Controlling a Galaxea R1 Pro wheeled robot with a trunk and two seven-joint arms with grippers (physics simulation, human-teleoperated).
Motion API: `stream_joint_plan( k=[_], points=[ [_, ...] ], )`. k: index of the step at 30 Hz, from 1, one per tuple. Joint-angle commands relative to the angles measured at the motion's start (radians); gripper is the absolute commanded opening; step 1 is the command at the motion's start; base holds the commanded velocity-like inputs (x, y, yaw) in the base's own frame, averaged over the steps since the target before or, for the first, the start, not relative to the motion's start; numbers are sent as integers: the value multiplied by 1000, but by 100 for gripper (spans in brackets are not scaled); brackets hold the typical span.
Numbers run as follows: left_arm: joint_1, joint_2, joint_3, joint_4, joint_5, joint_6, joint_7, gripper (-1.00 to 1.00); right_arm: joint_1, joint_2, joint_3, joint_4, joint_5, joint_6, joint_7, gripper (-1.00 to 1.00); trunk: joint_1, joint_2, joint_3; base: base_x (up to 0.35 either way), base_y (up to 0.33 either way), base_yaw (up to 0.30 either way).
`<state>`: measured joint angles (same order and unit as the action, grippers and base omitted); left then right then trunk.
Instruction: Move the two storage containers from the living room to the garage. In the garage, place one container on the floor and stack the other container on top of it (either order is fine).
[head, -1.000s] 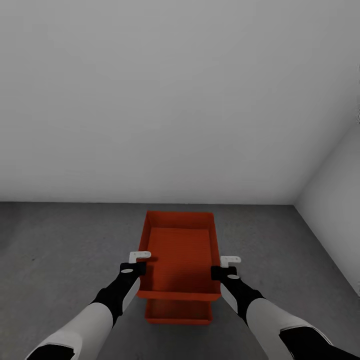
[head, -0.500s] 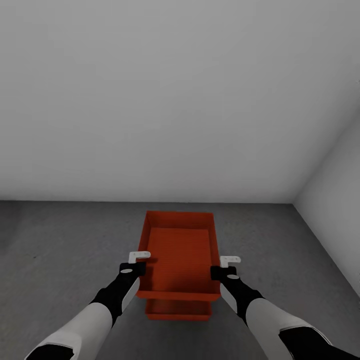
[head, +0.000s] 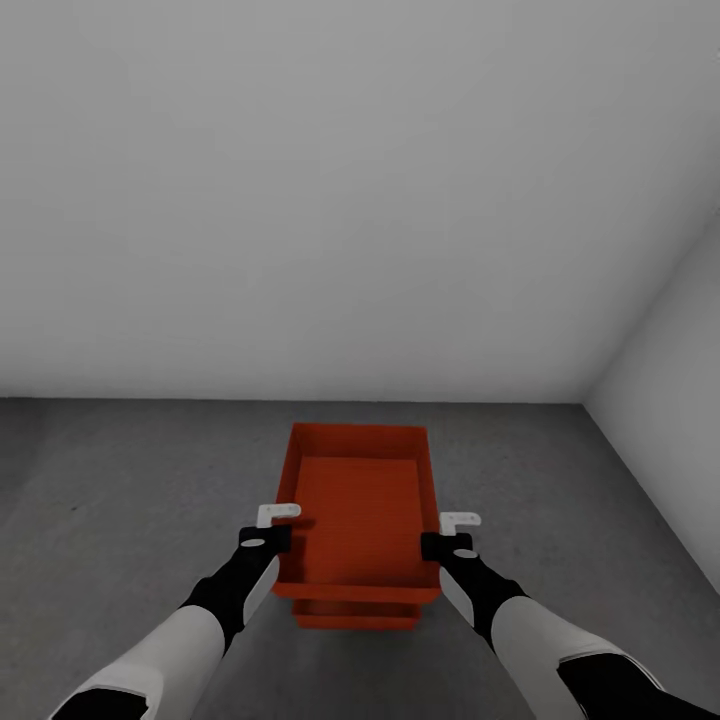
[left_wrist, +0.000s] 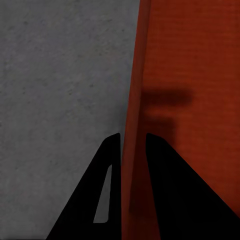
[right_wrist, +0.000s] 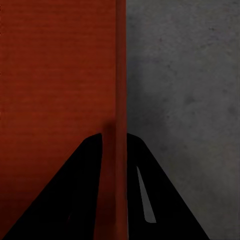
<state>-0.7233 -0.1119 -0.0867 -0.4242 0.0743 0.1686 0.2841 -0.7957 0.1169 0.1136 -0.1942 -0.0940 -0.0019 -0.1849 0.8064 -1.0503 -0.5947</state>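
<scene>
- The top container (head: 362, 510) is held up in the air by both arms — one on each long side, so it stays flat and does not tip.
- The left gripper (left_wrist: 132, 142) is pinching the box's thin left wall, one finger inside and one outside. The right gripper (right_wrist: 115, 140) pinches the right wall the same way.
- The other container (head: 355, 613) sits on the dark grey floor (head: 130, 480) of the garage, right under the held box, near the white back wall (head: 300, 200). My guess is the held box hangs there so it can be set down on top.
- The head view shows both boxes lined up — just a strip of the low one peeks out at its near edge.
- The wrist views show each thin wall squeezed between two black fingers, which the head view is too far away to show.
</scene>
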Motion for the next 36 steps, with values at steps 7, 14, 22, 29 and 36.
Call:
stream_joint_plan(
  k=[7, 14, 22, 29, 36],
  points=[
    [-1, 2, 7, 1, 92, 8, 12, -100, 0, -6, -15, -4, 7, -23, -33, -100, 0, -1, -1, -2, 0, 92],
    [-1, 2, 7, 1, 93, 7, 12, -100, 0, -5, -15, -4, 7, -23, -37, -100, 0, -1, -1, 0, 0, 56],
    [-1, 1, 6, 6, 93, 7, 12, -100, 0, -5, -12, -4, 7, -23, -44, -100, 0, -1, -1, 0, 0, 2],
    [-1, 2, 6, 7, 93, 6, 12, -100, 0, -4, -12, -4, 8, -23, -44, -100, 0, -1, -1, 0, 0, 0],
    [-1, 2, 5, 8, 93, 6, 12, -100, 0, -3, -12, -4, 8, -23, -44, -100, 0, -1, -1, 0, -56, 0]
  ],
)
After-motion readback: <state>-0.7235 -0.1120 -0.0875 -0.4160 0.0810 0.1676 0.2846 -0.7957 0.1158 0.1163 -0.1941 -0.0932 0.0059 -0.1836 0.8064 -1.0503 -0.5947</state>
